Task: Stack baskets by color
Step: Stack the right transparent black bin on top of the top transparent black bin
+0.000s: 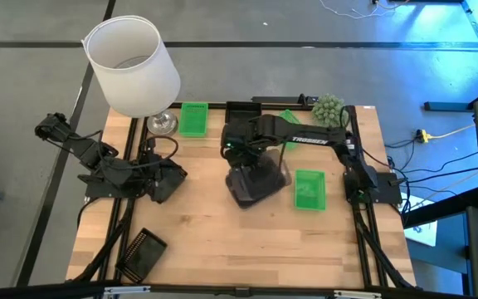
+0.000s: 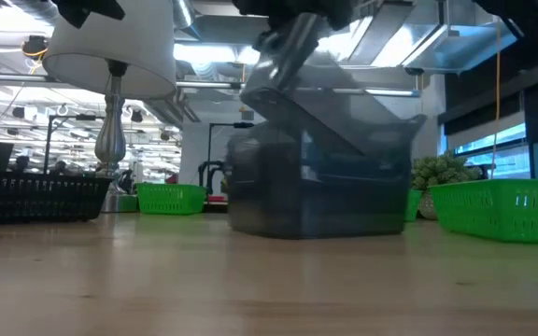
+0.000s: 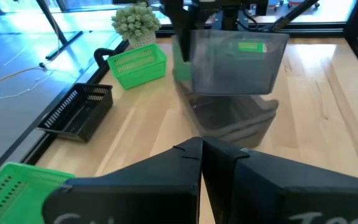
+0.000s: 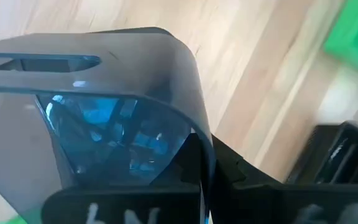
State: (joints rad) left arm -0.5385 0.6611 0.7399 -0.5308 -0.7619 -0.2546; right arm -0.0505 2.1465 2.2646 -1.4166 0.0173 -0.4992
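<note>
My right gripper [image 1: 251,159] hangs over the table's middle, shut on a smoky grey basket [image 2: 344,103] that it holds tilted. Right under it a second grey basket [image 2: 311,201] rests on its base on the table. Whether the two touch, I cannot tell. Green baskets stand at the far edge [image 1: 193,119], at the right [image 1: 309,189] and beside the plant ball [image 3: 135,62]. One black basket [image 1: 142,252] lies near the front left, another [image 3: 79,112] at the far edge. My left gripper [image 3: 201,155] waits shut at the table's left, holding nothing. My right gripper pinches one side wall of the grey basket [image 4: 199,155] close to a rounded corner, one finger on the wall's inner face and one on its outer face. The fingers come from above, pointing steeply down. The basket hangs tilted below them, over the lower grey basket.
A white lampshade [image 1: 131,66] on a metal stand rises at the far left corner. A round green plant ball [image 1: 329,108] sits at the far right. Bare wood lies along the near edge [image 1: 247,249] between the black basket and the right arm's base.
</note>
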